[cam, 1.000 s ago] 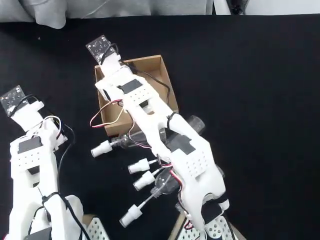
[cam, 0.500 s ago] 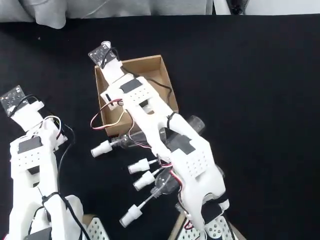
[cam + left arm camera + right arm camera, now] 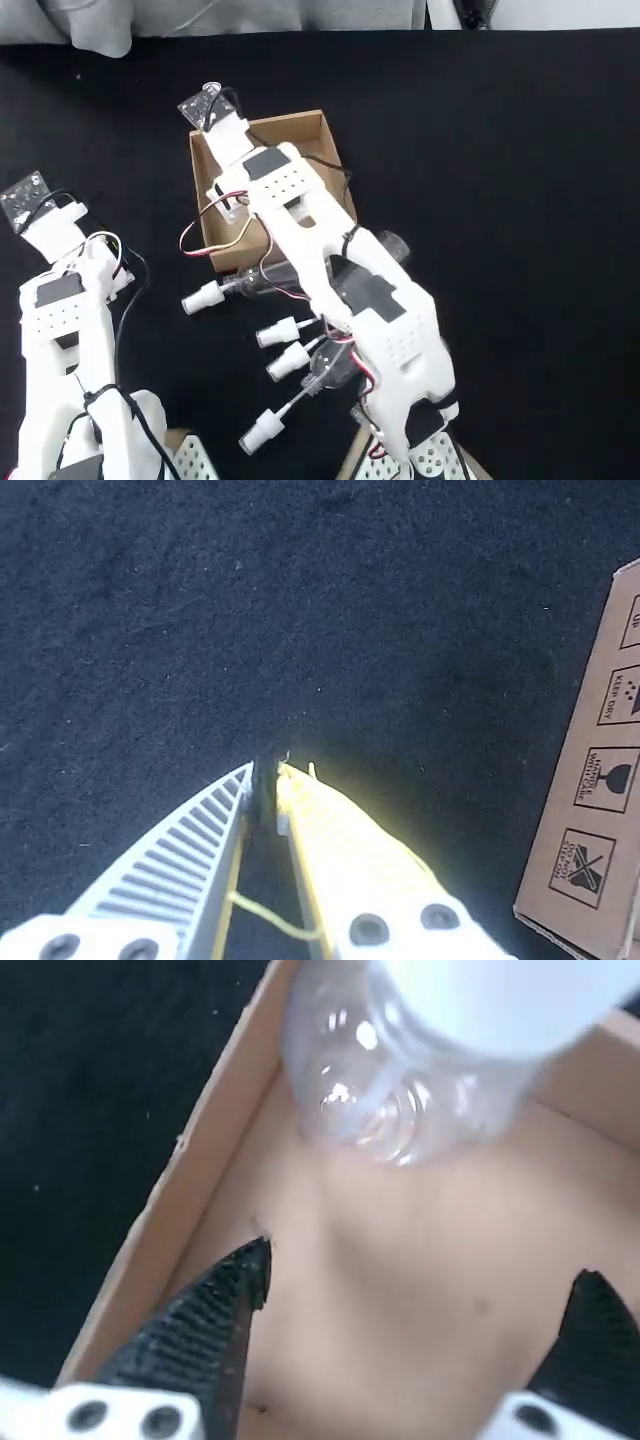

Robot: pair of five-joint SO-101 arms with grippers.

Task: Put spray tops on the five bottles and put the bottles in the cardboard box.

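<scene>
Right gripper (image 3: pixel 420 1265) has edged across the cardboard box (image 3: pixel 190 1175), jaws wide apart near the bottle (image 3: pixel 390 1110) inside. I'd lift straight out, clear of the walls; left gripper (image 3: pixel 268 772) sits closed, empty.

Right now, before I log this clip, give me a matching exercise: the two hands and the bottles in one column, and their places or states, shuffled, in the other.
Things:
1. left hand
2. right hand
3. clear bottle
4. white-topped bottles

Places or states:
A. open, above the floor of the cardboard box
B. inside the cardboard box
C. shut, over the bare black table
D. on the table outside the cardboard box, partly under an arm

Pairs: 1-C, 2-A, 3-B, 4-D
</scene>
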